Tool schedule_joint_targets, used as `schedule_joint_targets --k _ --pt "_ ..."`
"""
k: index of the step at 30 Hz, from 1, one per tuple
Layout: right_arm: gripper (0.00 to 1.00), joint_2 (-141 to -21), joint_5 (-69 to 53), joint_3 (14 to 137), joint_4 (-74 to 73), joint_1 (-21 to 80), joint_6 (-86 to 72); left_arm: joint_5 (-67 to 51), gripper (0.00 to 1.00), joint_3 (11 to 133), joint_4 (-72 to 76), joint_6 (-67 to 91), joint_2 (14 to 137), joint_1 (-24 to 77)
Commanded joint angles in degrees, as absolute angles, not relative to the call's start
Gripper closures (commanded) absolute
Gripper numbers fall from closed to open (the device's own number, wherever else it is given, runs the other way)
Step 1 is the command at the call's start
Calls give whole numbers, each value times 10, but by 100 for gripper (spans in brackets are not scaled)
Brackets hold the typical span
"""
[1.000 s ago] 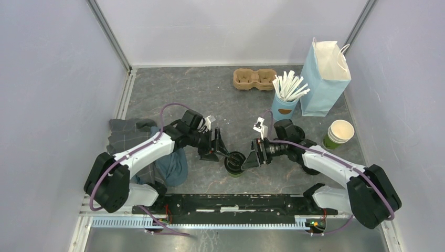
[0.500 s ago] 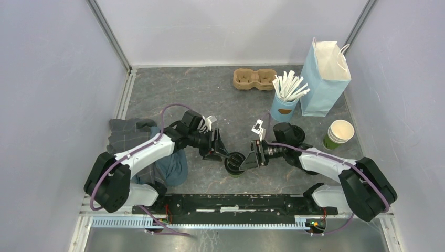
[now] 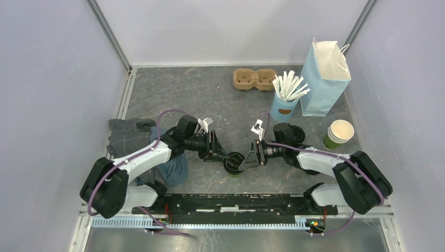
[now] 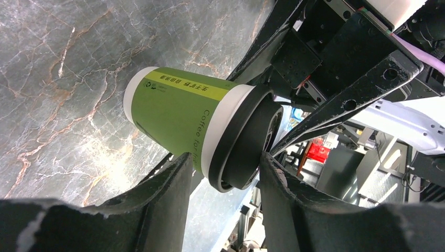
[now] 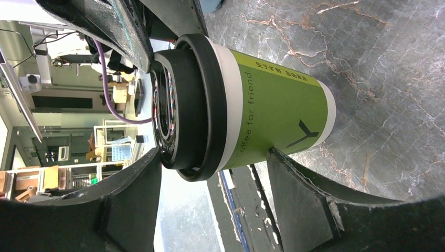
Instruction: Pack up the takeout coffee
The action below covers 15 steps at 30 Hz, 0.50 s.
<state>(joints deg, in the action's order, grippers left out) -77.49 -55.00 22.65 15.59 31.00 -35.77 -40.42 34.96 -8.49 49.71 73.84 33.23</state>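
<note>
The left end effector stands partly open, its fingers flanking the black lid of the takeout coffee. Whether they press on it I cannot tell. The right end effector faces it from the other side, jaws wider apart, with the cup between them. The green cup stands upright on the marbled worktop, just ahead of the arm bases. A crumpled cloth lies under the left arm. Farther right sits a lidless green cup. Beyond are a light-blue cup of white sticks, a cardboard carrier and the blue bag.
</note>
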Motion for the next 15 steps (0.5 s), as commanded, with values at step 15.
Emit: schedule_joint_targets --k 15 --pt "35 -785 -179 147 -22 379 -242 -226 54 266 -222 466 781 345"
